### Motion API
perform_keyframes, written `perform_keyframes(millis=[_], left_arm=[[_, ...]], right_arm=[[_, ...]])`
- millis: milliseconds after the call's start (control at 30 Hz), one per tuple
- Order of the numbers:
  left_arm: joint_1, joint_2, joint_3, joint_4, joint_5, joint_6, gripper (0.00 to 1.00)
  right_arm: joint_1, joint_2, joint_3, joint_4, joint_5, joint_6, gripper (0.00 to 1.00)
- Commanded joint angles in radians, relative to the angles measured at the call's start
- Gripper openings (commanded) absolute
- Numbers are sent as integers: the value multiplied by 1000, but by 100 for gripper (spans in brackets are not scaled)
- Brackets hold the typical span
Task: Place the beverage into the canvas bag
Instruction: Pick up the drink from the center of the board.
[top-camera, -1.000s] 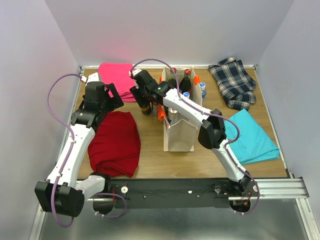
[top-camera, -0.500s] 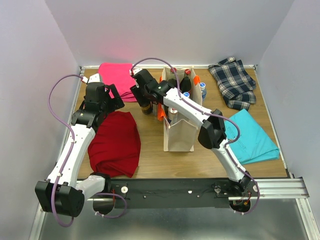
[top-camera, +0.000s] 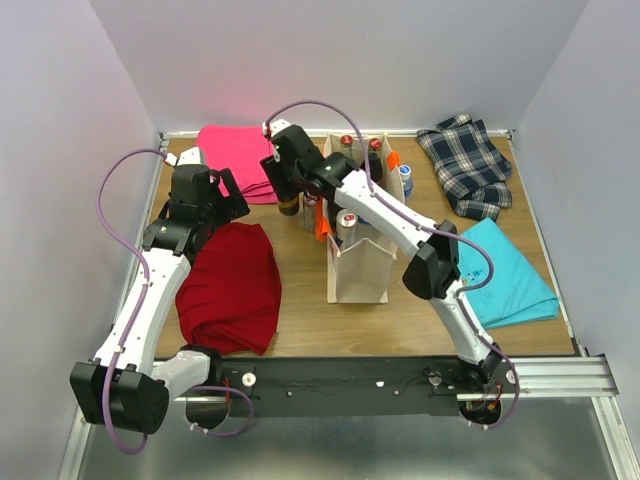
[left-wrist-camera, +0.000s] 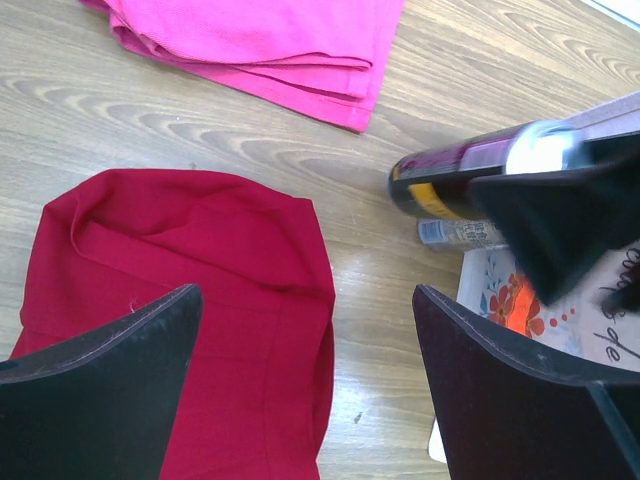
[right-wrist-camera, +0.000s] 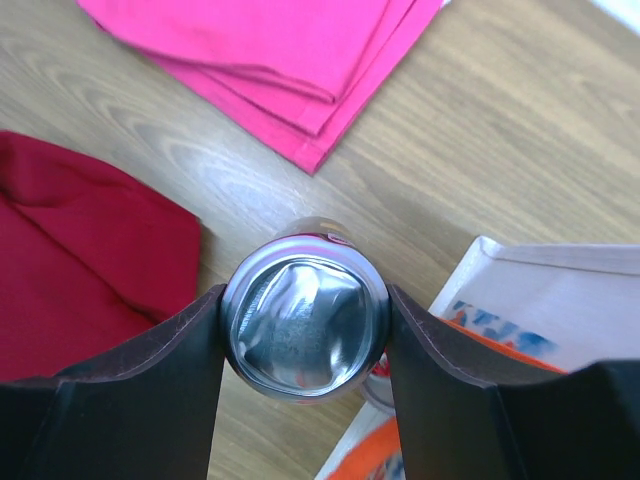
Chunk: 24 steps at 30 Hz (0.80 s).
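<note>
The beverage is a dark can (top-camera: 289, 204) with a silver top (right-wrist-camera: 305, 328). My right gripper (top-camera: 284, 180) is shut on it from above, jaws pressed on both sides (right-wrist-camera: 305, 330), and holds it off the table just left of the canvas bag (top-camera: 360, 270). The bag stands upright with orange straps (top-camera: 321, 226) and several bottles inside; its corner shows in the right wrist view (right-wrist-camera: 560, 290). The left wrist view shows the can (left-wrist-camera: 455, 180) in the air. My left gripper (top-camera: 232, 195) is open and empty (left-wrist-camera: 305, 300) over the red cloth's edge.
A red cloth (top-camera: 232, 285) lies at front left and a folded pink cloth (top-camera: 235, 150) at back left. A plaid cloth (top-camera: 465, 165) and a teal cloth (top-camera: 500, 270) lie right of the bag. A slim silver can (left-wrist-camera: 455, 233) stands against the bag's left side.
My right gripper has risen and moved slightly back with the can, lifting it off the table beside the bag. The left arm has not moved.
</note>
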<state>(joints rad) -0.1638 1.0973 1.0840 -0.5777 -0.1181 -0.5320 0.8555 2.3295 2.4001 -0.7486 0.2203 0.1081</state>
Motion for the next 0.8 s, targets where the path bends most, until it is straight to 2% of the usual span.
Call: perform_keyframes(millis=[0,767], left_arm=[[7,-13,-12,19,31,1,95],[-11,26,10,101,201,41,94]], right_arm=[[-1,-139,88,103,13,16,1],[1,-375,54,95,37,24,1]])
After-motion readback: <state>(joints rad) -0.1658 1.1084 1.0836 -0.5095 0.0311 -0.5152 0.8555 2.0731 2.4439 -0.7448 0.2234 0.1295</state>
